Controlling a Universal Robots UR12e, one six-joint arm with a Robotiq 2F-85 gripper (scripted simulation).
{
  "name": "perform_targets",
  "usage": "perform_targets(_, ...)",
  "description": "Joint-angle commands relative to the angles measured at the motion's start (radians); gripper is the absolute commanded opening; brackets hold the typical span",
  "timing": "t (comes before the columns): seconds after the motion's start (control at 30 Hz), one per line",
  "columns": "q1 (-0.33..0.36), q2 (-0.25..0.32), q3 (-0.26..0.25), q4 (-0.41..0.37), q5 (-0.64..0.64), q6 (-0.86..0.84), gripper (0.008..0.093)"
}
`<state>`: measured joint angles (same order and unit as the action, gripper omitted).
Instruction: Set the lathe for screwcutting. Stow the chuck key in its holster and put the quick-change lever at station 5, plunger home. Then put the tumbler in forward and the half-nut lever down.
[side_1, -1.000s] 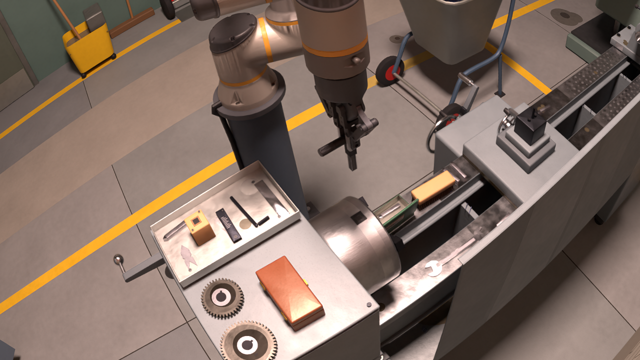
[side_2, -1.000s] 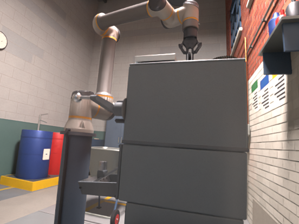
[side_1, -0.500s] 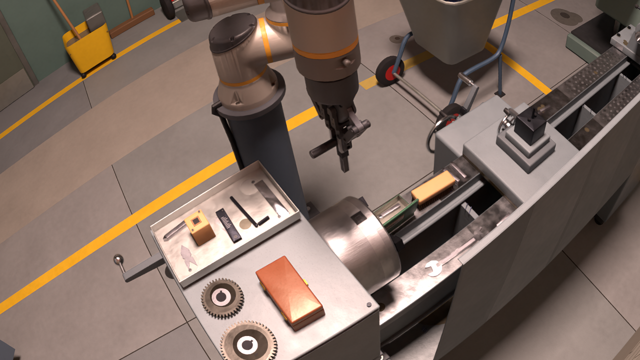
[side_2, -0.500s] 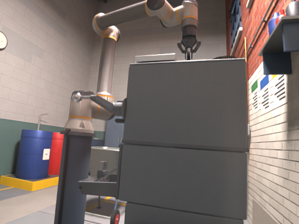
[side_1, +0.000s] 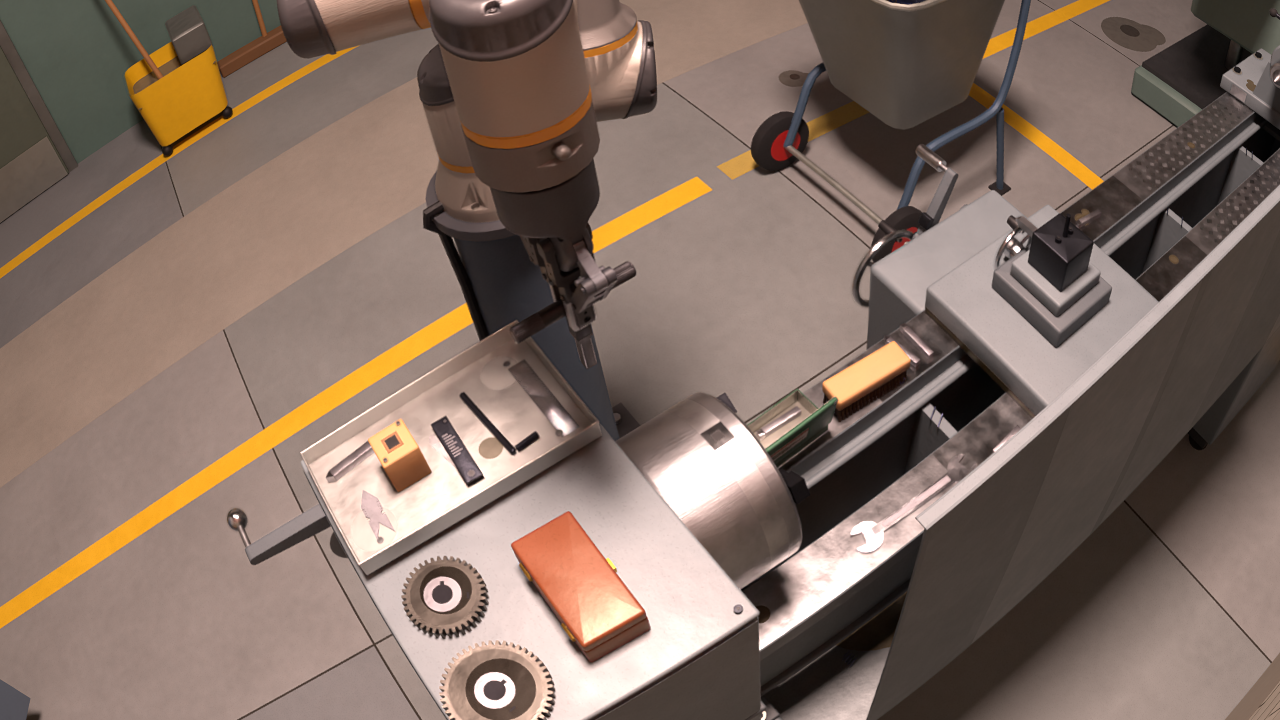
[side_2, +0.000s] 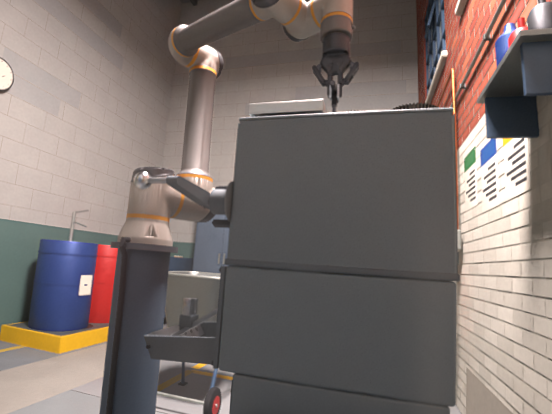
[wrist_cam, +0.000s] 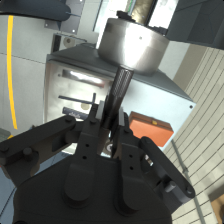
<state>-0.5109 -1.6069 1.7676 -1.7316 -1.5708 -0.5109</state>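
Note:
The quick-change lever, the tumbler and the half-nut lever are hidden from these cameras. The dark T-shaped chuck key (side_1: 573, 318) hangs in the air behind the headstock tray, clamped in my closed gripper (side_1: 580, 309), its shank pointing down and its crossbar sticking out to the left. In the wrist camera the key's shank (wrist_cam: 116, 96) runs out from between the fingers (wrist_cam: 109, 120) toward the steel chuck (wrist_cam: 134, 45). The chuck (side_1: 716, 488) sits right of the tray, its square socket facing up. From the second side camera the gripper (side_2: 334, 87) hovers just above the lathe cabinet's top edge.
A shallow tray (side_1: 448, 439) on the headstock holds an orange block (side_1: 400, 454), a black hex key (side_1: 497, 423) and small tools. An orange case (side_1: 580, 587) and two change gears (side_1: 445, 595) lie in front. The robot's pedestal (side_1: 510, 269) stands just behind the tray. A spanner (side_1: 900, 519) lies on the bed.

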Motion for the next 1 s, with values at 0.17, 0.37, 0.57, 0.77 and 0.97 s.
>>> perform_targets(0.17, -0.072, -0.008, 0.006, 0.0, 0.0, -0.072, 0.008)
perform_targets(0.37, -0.144, -0.011, 0.008, 0.0, 0.0, -0.144, 0.008)
perform_targets(0.57, -0.205, -0.008, 0.005, 0.0, 0.0, -0.205, 0.008)
perform_targets(0.77, -0.249, -0.003, 0.001, -0.001, 0.0, -0.249, 0.008)
perform_targets(0.97, -0.272, 0.0, -0.003, -0.001, 0.0, -0.273, 0.008)
